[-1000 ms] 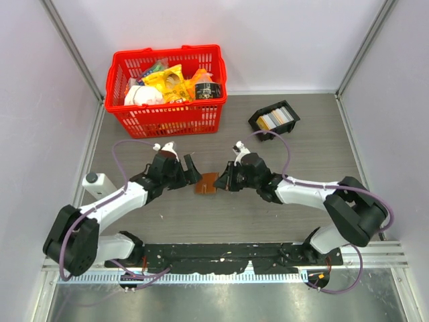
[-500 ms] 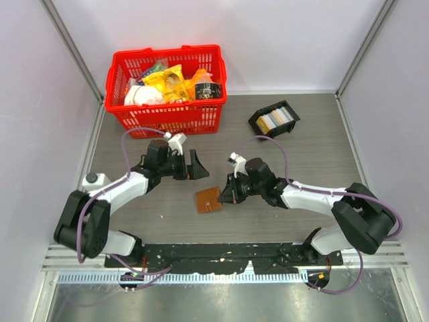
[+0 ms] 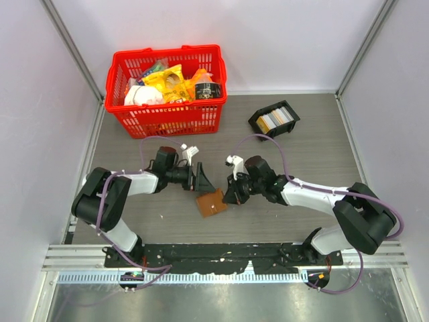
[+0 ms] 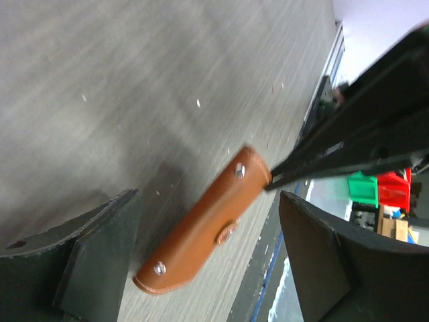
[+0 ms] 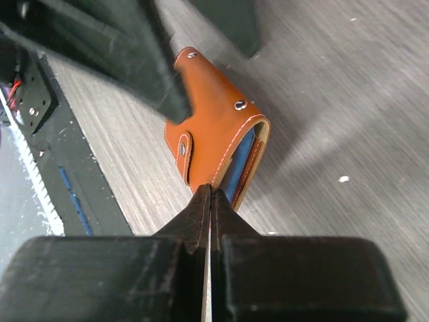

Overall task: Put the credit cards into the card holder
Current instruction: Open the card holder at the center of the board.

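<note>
Nearby, the open left end effector (image 3: 203, 181) and closed right end effector (image 3: 230, 194) flank the card holder (image 3: 210, 202), red basket (image 3: 166, 90) behind.

No text, label, brand, number or sign can be read in any of the views. The packets in the red basket (image 3: 165, 90) carry printing, but it is too small and blurred to make out. The brown card holder (image 3: 210, 202), well in front of that basket, shows only stitching and metal snaps, no lettering.
</note>
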`<act>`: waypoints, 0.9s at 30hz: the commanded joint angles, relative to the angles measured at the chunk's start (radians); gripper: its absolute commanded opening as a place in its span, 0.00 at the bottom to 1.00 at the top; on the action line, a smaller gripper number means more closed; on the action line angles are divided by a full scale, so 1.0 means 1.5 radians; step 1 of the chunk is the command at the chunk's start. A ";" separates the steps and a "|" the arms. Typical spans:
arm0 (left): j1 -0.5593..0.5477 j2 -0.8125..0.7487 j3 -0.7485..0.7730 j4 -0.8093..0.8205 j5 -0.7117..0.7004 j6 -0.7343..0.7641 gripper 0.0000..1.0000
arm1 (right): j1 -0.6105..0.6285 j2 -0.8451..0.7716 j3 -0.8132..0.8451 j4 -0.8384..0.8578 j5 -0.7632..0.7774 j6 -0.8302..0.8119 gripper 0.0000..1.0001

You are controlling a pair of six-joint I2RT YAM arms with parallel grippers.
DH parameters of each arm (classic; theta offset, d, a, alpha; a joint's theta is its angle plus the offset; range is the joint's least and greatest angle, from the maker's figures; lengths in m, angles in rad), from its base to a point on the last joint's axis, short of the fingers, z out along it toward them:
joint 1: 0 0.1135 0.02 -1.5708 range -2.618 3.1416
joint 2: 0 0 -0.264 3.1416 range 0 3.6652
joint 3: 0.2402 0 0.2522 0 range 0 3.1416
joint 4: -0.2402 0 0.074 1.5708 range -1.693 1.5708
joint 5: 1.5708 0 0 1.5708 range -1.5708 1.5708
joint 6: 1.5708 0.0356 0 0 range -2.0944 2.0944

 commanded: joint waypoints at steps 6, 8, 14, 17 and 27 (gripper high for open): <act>-0.031 -0.038 -0.097 0.099 0.015 -0.043 0.73 | -0.021 0.010 0.009 0.055 0.056 -0.004 0.01; -0.032 -0.043 -0.101 0.100 0.001 -0.045 0.70 | -0.021 0.011 0.010 0.054 0.060 -0.004 0.01; -0.032 -0.056 -0.096 0.080 -0.081 -0.046 0.30 | -0.020 0.013 0.008 0.032 0.071 0.007 0.01; -0.033 -0.050 -0.074 0.016 -0.117 -0.023 0.09 | -0.023 -0.012 0.024 -0.020 0.131 0.030 0.07; -0.057 -0.034 -0.016 -0.121 -0.186 0.037 0.00 | -0.009 -0.049 -0.038 0.088 0.081 0.137 0.35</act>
